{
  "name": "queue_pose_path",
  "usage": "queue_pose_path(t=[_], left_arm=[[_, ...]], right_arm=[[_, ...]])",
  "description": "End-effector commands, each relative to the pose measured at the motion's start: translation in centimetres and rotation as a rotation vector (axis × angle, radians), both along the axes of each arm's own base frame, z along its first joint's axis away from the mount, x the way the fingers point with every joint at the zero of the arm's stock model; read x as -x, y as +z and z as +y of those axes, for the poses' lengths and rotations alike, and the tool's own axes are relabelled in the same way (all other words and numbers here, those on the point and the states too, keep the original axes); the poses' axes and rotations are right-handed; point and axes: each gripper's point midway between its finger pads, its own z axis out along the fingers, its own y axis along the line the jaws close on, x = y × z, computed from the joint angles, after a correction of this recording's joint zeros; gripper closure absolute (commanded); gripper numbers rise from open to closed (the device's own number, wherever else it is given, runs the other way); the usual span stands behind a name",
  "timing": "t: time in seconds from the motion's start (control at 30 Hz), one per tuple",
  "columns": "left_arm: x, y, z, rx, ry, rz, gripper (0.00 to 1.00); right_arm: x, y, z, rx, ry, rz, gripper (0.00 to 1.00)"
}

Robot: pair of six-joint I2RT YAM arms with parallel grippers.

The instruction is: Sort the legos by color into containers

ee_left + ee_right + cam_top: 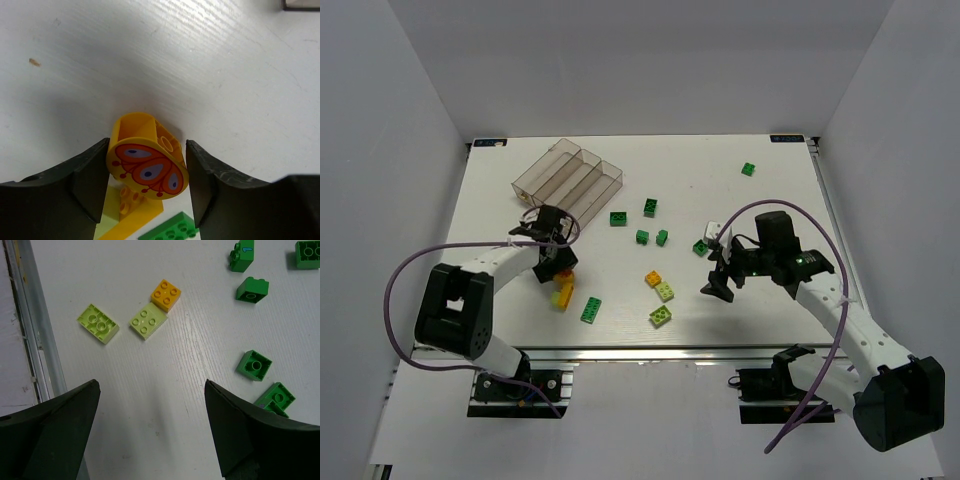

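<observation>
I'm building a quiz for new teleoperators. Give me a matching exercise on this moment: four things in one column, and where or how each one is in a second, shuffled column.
Things
1. yellow printed brick
2. orange brick
3. compartment tray
4. right gripper

Place or state
A. open, holding nothing
B. between the fingers of the left gripper
C. against a lime brick
D. far left part of the table

Pairs: 1-B, 2-C, 3-D, 4-A

White arms [505,262] with black joints, black jaws, looping purple cables [388,295].
</observation>
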Motion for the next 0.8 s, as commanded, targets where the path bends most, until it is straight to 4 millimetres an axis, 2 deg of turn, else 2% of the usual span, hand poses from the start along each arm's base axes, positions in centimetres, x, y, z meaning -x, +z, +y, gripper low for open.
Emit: queue_pose_path(t=[0.0, 0.07, 0.1, 0.2, 0.23, 0.3, 0.33, 0.4, 0.57, 0.6, 0.7, 0.77], left_arm=[[-3.7, 9.4, -1.6, 0.091, -0.014, -0.255, 0.91], [-4.2, 10.8, -1.7, 0.092, -0.021, -0.279, 0.92], [-5.0, 12.4, -1.8, 0.093, -0.022, -0.315, 0.92], [-6.3, 13.9, -1.9, 0.08, -0.033, -0.335, 0.93], [-6.9, 15.0, -2.1, 0.083, -0.032, -0.353, 0.93], [-8.5, 15.6, -2.0, 0.063, -0.041, -0.358, 0.93], [-8.5, 15.5, -1.8, 0.058, -0.039, -0.355, 0.93], [-10.3, 16.6, -1.7, 0.051, -0.032, -0.377, 0.94], [-15.3, 19.0, 0.8, 0.024, 0.032, -0.451, 0.97], [-16.8, 19.6, 1.1, 0.022, 0.043, -0.47, 0.97], [-20.0, 20.1, 2.8, -0.014, 0.074, -0.499, 0.97], [-21.3, 20.0, 3.8, -0.04, 0.084, -0.507, 0.97]], right_arm=[[-0.2, 1.3, 0.5, -0.034, 0.019, -0.037, 0.11], [-0.2, 1.4, 0.6, -0.039, 0.02, -0.036, 0.11], [-0.2, 1.4, 0.7, -0.043, 0.025, -0.03, 0.1], [-0.4, 1.6, 0.8, -0.045, 0.024, -0.027, 0.11], [-0.4, 1.7, 0.9, -0.048, 0.026, -0.028, 0.1], [-0.5, 1.9, 1.0, -0.053, 0.028, -0.027, 0.11], [-0.4, 1.9, 1.0, -0.054, 0.029, -0.027, 0.1], [-0.4, 2.0, 1.1, -0.058, 0.029, -0.025, 0.11], [-0.4, 2.1, 1.1, -0.061, 0.026, -0.031, 0.1], [-0.4, 2.0, 1.1, -0.061, 0.028, -0.031, 0.11], [-0.4, 2.0, 1.0, -0.061, 0.028, -0.038, 0.11], [-0.4, 2.1, 1.0, -0.063, 0.03, -0.042, 0.11]])
